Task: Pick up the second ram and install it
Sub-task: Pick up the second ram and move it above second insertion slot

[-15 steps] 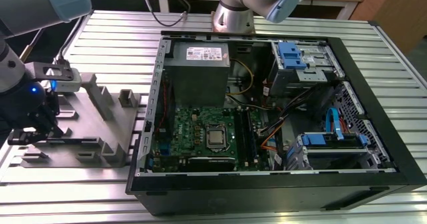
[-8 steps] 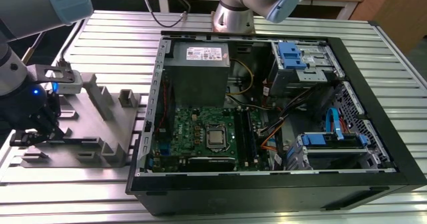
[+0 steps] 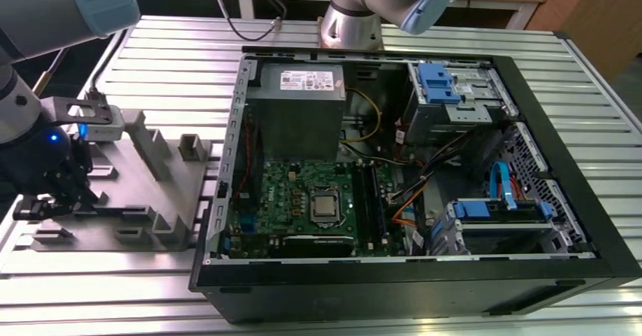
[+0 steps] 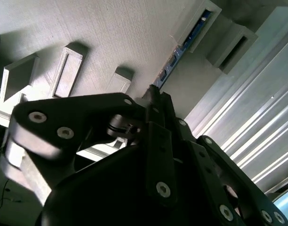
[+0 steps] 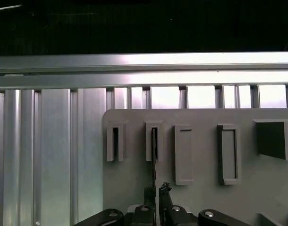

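Note:
The second ram (image 5: 154,157) is a thin dark stick seen edge-on, standing in a slotted holder (image 5: 154,128) on the pale grey fixture plate (image 5: 200,197). In the second wrist view its blue-edged length (image 4: 174,59) runs from the holder toward my fingertips. My gripper (image 5: 156,192) straddles the stick's near end, with one finger close against each side, not yet shut on it. In the exterior view the gripper (image 3: 56,193) hangs low over the fixture plate (image 3: 131,193) at the exterior view's left. The motherboard (image 3: 301,201) with its black memory slots (image 3: 367,201) lies inside the open computer case (image 3: 401,276).
Upright grey blocks (image 3: 150,152) and more holders (image 5: 228,153) rise from the fixture plate. The table top is ribbed metal (image 5: 54,155). Inside the case are a power supply (image 3: 296,110), blue-tabbed drive cages (image 3: 446,88) and loose cables (image 3: 411,193). A second robot arm's base (image 3: 351,20) stands behind the case.

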`<state>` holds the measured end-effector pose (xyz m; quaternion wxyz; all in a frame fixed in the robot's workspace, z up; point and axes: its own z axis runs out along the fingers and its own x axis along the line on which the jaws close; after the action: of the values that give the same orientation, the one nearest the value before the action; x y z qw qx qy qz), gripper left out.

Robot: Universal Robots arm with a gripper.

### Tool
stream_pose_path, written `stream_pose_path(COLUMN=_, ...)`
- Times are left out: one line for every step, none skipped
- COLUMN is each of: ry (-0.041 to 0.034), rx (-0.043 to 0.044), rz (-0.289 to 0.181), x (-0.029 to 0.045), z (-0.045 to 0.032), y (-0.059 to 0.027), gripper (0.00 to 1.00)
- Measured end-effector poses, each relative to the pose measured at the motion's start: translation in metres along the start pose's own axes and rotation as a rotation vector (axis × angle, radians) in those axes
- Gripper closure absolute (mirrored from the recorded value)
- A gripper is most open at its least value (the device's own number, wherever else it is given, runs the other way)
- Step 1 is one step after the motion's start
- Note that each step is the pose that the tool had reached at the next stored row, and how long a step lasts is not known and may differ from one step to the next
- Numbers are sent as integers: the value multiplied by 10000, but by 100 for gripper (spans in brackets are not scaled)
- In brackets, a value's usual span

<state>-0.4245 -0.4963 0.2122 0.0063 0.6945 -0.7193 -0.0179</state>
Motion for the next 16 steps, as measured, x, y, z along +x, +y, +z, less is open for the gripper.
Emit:
stream_pose_path(ry=0, rx=0, rz=0, x=0, z=0, y=0, gripper=80)
stream_pose_path(ry=0, rx=0, rz=0, x=0, z=0, y=0, gripper=80)
stream_pose_path(ry=0, rx=0, rz=0, x=0, z=0, y=0, gripper=73)
stream_pose_path(ry=0, rx=0, rz=0, x=0, z=1, y=0, gripper=73)
stream_pose_path(ry=0, rx=0, rz=0, x=0, z=1, y=0, gripper=67)
stream_pose_path(ry=0, rx=0, rz=0, x=0, z=1, y=0, gripper=67)
stream_pose_path(ry=0, rx=0, rz=-5, x=0, z=2, y=0, gripper=67)
stream_pose_path(ry=1, rx=0, rz=-52, x=0, z=5, y=-1, gripper=67)
stream_pose_path(ry=2, rx=1, rz=-141, x=0, z=10, y=-1, gripper=67)
stream_pose_path(ry=7, rx=-1, rz=-250, x=0, z=15, y=-1, gripper=67)
stream_pose_path(ry=13, rx=-6, rz=-368, x=1, z=23, y=-1, gripper=67)
stream_pose_path(ry=16, rx=-6, rz=-462, x=1, z=34, y=-2, gripper=67)
stream_pose_path(ry=19, rx=-8, rz=-556, x=1, z=45, y=-2, gripper=67)
stream_pose_path(ry=22, rx=-10, rz=-648, x=1, z=56, y=-2, gripper=67)
stream_pose_path(ry=25, rx=-11, rz=-725, x=1, z=66, y=-2, gripper=67)
stream_pose_path(ry=27, rx=-12, rz=-783, x=1, z=75, y=-3, gripper=67)
